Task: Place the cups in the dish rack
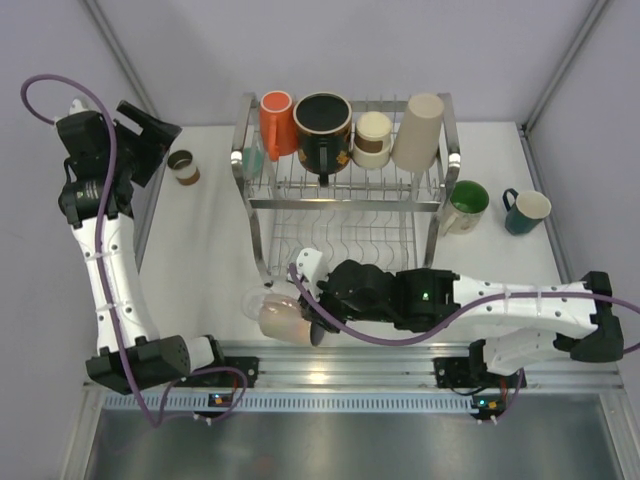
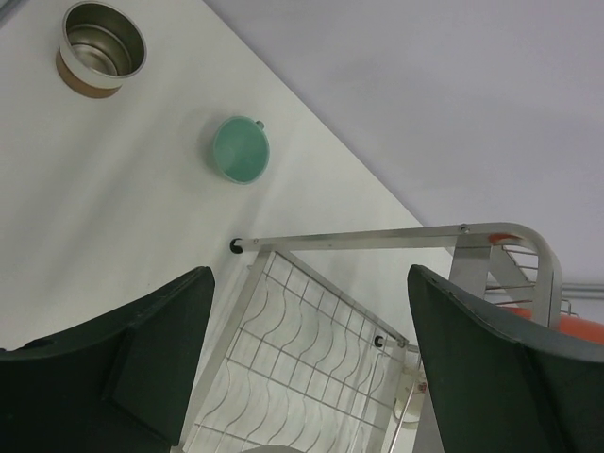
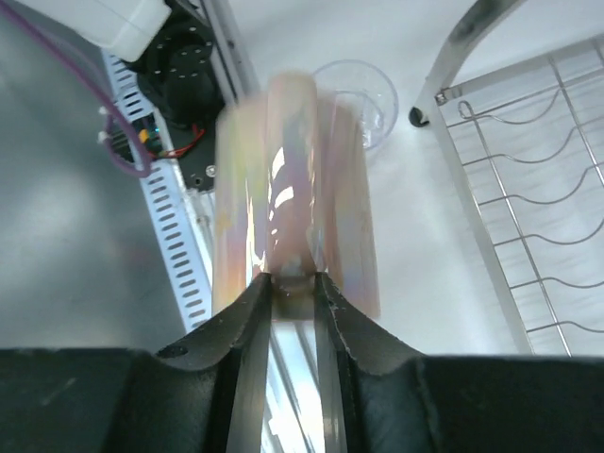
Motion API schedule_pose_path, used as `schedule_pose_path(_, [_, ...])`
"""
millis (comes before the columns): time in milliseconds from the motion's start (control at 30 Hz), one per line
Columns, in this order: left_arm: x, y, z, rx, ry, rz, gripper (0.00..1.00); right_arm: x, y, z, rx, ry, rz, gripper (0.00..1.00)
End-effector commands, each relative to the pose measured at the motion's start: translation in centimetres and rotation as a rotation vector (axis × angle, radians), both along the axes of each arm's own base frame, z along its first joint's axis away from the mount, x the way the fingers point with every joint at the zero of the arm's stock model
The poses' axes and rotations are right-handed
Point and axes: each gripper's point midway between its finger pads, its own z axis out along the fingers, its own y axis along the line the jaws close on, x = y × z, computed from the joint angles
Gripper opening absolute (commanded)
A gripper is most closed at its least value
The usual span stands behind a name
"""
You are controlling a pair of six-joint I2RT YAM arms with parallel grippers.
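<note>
Right hand [image 3: 288, 283] clenched on one end of a pink iridescent cup [image 3: 293, 189], which lies sideways off the front-left corner of the two-tier chrome wire dish rack [image 1: 345, 203]. Clear glass cup [image 1: 255, 300] just beside it. Left hand [image 2: 311, 354] spread wide, holding nothing, left of rack. Rack's top tier: orange mug [image 1: 277, 120], black patterned mug [image 1: 322, 125], brown-cream paper cup [image 1: 373, 138], tall beige cup [image 1: 420, 130]. Green mug [image 1: 465, 207] and teal mug [image 1: 525, 210] on bench [image 1: 200, 250], right of rack.
</note>
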Motion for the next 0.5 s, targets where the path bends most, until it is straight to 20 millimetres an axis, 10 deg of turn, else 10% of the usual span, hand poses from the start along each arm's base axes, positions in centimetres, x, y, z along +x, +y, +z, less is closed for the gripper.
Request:
schedule_pose_path(0, [-0.5, -0.3, 1.9, 0.009, -0.085, -0.019, 0.89, 1.7, 2.0, 3.7, 0.183, -0.077, -0.095, 0.0])
schedule_pose_path(467, [-2.3, 1.4, -6.8, 0.092, 0.068, 0.053, 0.86, 5.6, 3.6, -4.6, 0.103, -0.041, -0.265, 0.0])
